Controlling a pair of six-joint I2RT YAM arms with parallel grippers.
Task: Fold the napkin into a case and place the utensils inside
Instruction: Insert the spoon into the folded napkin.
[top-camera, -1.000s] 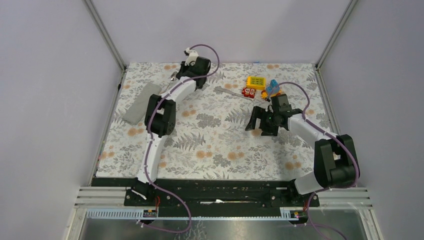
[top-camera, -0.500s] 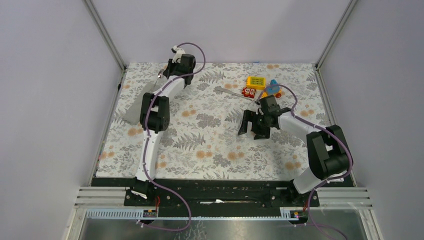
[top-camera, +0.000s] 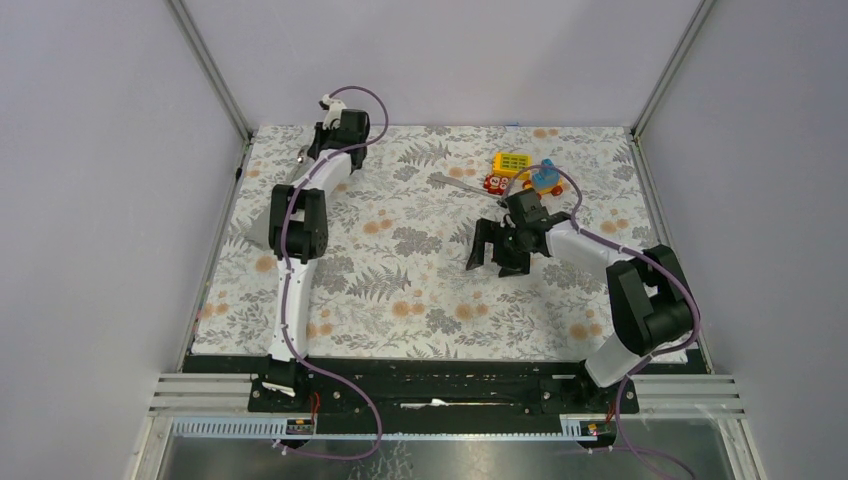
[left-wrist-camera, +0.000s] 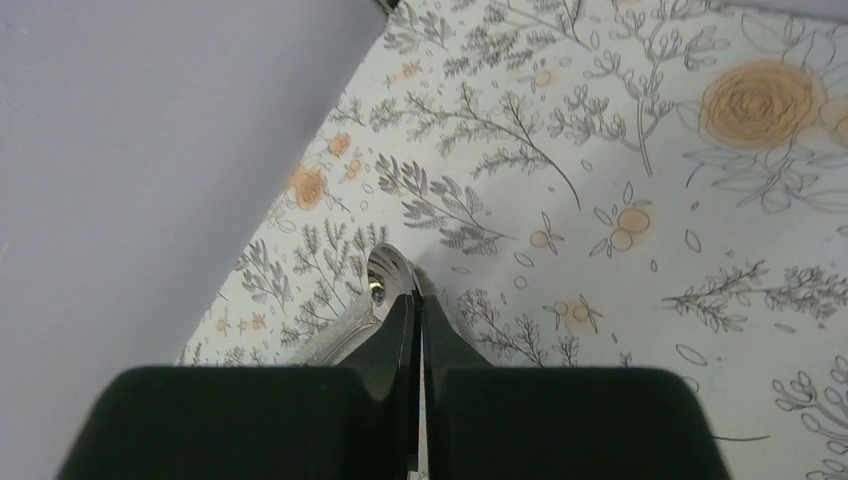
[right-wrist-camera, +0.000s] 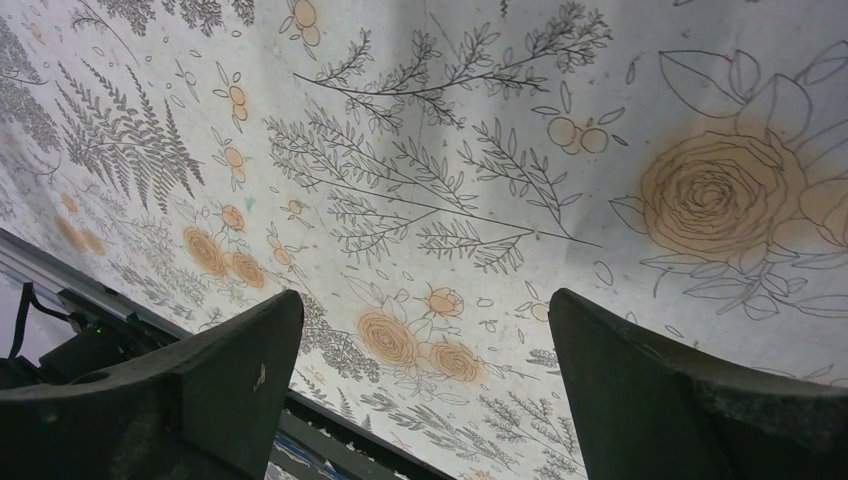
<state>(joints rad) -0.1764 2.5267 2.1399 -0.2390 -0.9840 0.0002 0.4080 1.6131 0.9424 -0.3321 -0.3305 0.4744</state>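
Floral-clothed table (top-camera: 400, 300), grey walls. My left claw (left-wrist-camera: 415, 300) is clenched on a silver utensil (left-wrist-camera: 388, 282) at the far-left corner; my right claw (right-wrist-camera: 420, 330) hangs released mid-table. Grey napkin (top-camera: 257, 230) at left edge; second utensil (top-camera: 455, 183) beside toy blocks (top-camera: 512, 165), print illegible.

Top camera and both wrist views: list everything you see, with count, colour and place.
Tablecloth: one, white with grey leaves and orange flowers, covering the table.
Napkin: one, grey, left edge, partly behind the left arm.
Loose utensil: one, silver, far centre, beside the toy blocks.
Held utensil: one, silver, pinched at the far left corner.
Toy blocks: a few, yellow, red, blue and orange, far right.
Left gripper: one, black, shut on that utensil.
Right gripper: one, black, open, above the cloth right of centre.
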